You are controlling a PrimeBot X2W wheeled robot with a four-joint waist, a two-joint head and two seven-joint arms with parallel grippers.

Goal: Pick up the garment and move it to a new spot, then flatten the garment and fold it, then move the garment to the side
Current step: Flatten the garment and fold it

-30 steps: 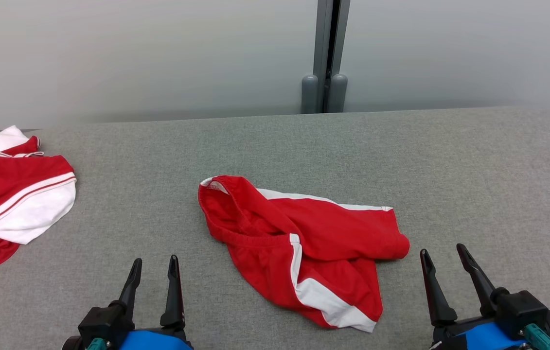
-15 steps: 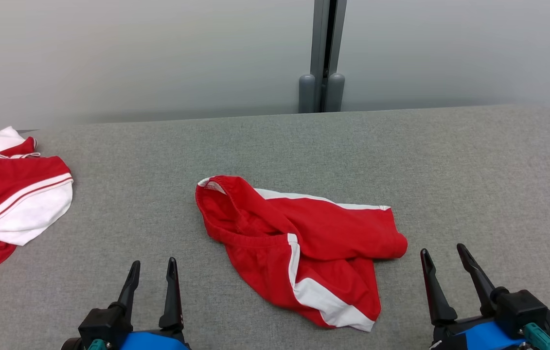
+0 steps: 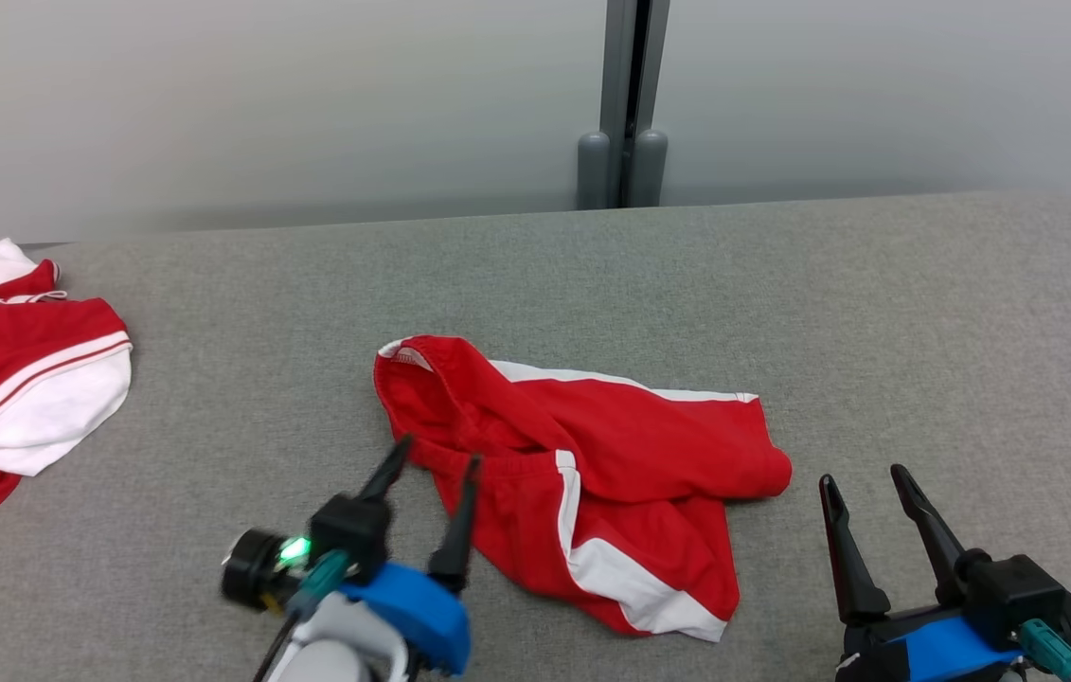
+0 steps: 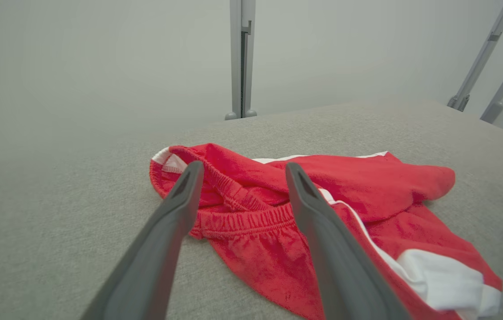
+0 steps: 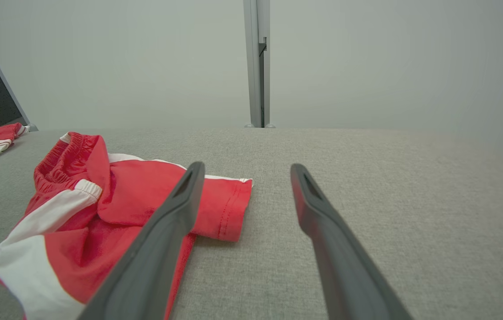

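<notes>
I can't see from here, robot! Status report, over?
Left pincer open, tips by waistband of shorts. Right pincer open, beside them. Shorts crumpled on table, not gripped. Other garment far left, out of the way.

The second red-and-white garment (image 3: pixel 14 379) runs off the head view's edge at 9 o'clock. The left gripper (image 3: pixel 437 451) covers part of the waistband of the garment (image 3: pixel 630 445) — whether its fingertips touch the cloth can't be told. The post (image 3: pixel 625 85) is cut off at 12 o'clock.

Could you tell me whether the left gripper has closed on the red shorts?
No, the left gripper is open, fingers spread near the red shorts.
</notes>
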